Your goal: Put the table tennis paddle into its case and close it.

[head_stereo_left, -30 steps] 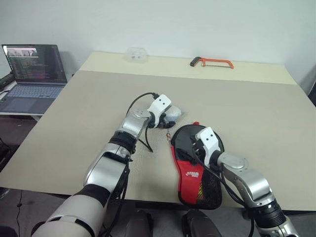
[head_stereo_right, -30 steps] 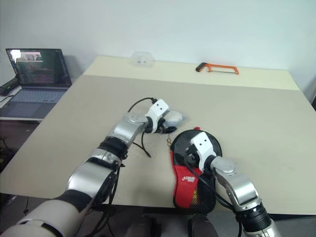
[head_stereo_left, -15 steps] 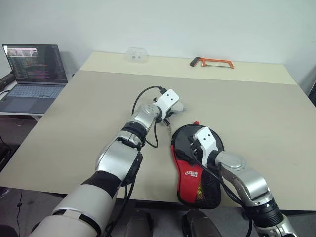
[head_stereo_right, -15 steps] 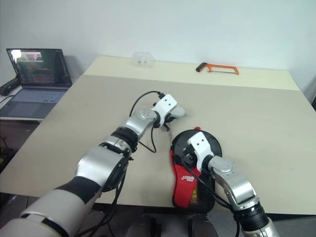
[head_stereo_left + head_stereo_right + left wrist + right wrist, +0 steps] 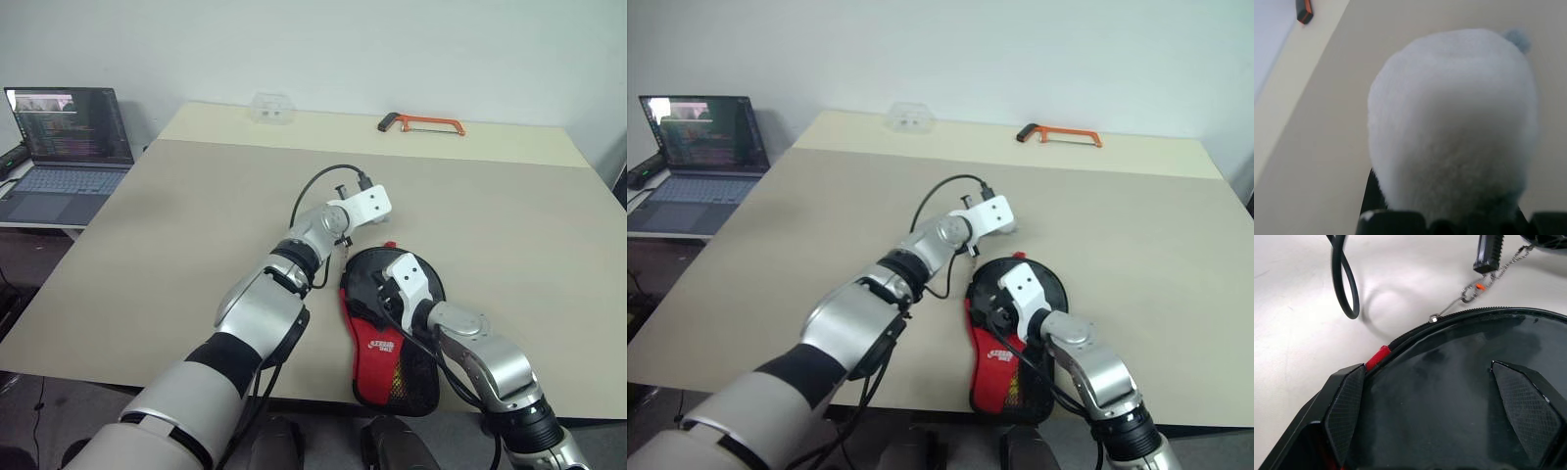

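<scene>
The grey plush toy (image 5: 1454,122) is clamped in the left gripper (image 5: 364,208), chained to the case (image 5: 390,323) zip pull. It should be drawn gently along the zip line. The right gripper (image 5: 1435,416) is spread wide, pressed on the clear side as an anchor.

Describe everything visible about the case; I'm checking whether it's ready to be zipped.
The case lies flat at the table's near edge: paddle-shaped black fabric, a red lower part with a white logo, a mesh pocket toward the robot. Its round end has a clear plastic face edged by a zipper, whose pull trails a small chain onto the table. The right tool, fingers spread, rests over the clear face.
</scene>
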